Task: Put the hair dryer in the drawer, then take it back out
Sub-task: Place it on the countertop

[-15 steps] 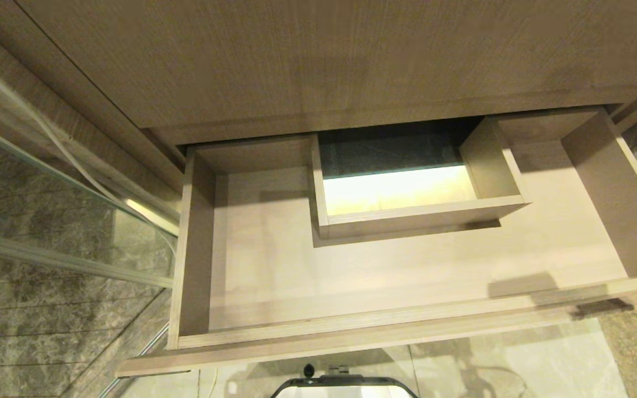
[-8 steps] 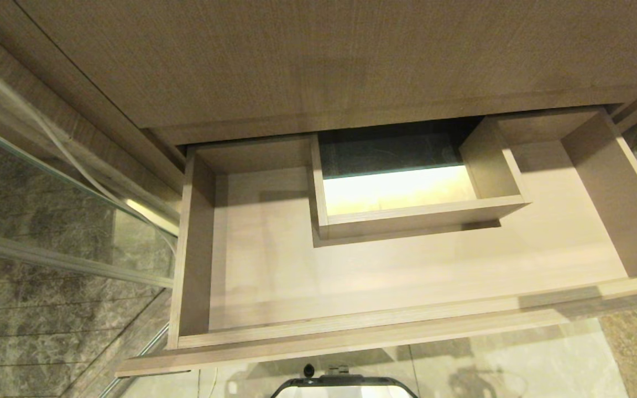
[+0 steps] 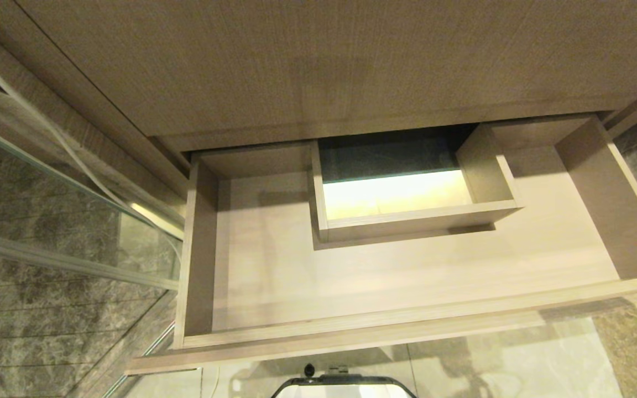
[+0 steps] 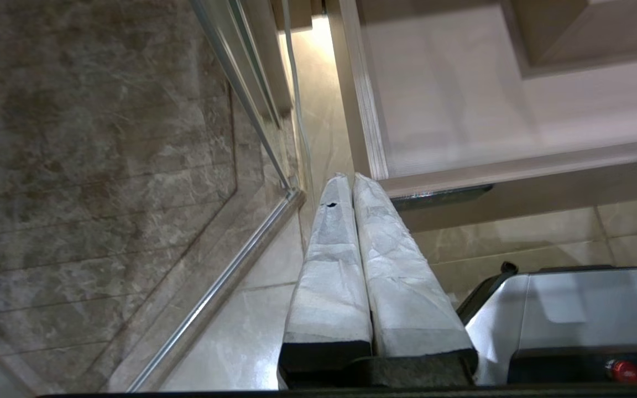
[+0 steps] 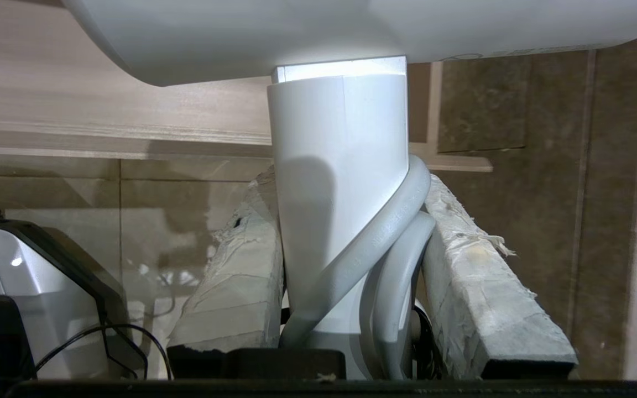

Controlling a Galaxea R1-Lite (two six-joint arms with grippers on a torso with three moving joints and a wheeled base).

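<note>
Over the last second the dark shape that sat at the right end of the drawer's front edge in the head view has gone, leaving only a faint shadow there, and the whole scene has slid slightly, which reads as the camera moving, not the drawer. The drawer (image 3: pixel 407 287) stands pulled fully open below the cabinet front (image 3: pixel 324 66), its floor bare around the boxed cutout (image 3: pixel 401 193). Neither arm shows in the head view. In the right wrist view the right gripper (image 5: pixel 351 237) is clamped on the handle of the hair dryer (image 5: pixel 340 166), a padded finger on each side, the white cord (image 5: pixel 385 232) wound between handle and 1 pad, and the barrel crossing the top of that view; the drawer's front edge lies beyond and above it, so the dryer appears to hang outside the drawer. The left gripper (image 4: pixel 351 182) is parked beside the drawer's left corner, its 2 fingers pressed together on nothing. Judging from this, the first half of the task is already done: the dryer has been in the drawer and is being carried back out over the front edge.
</note>
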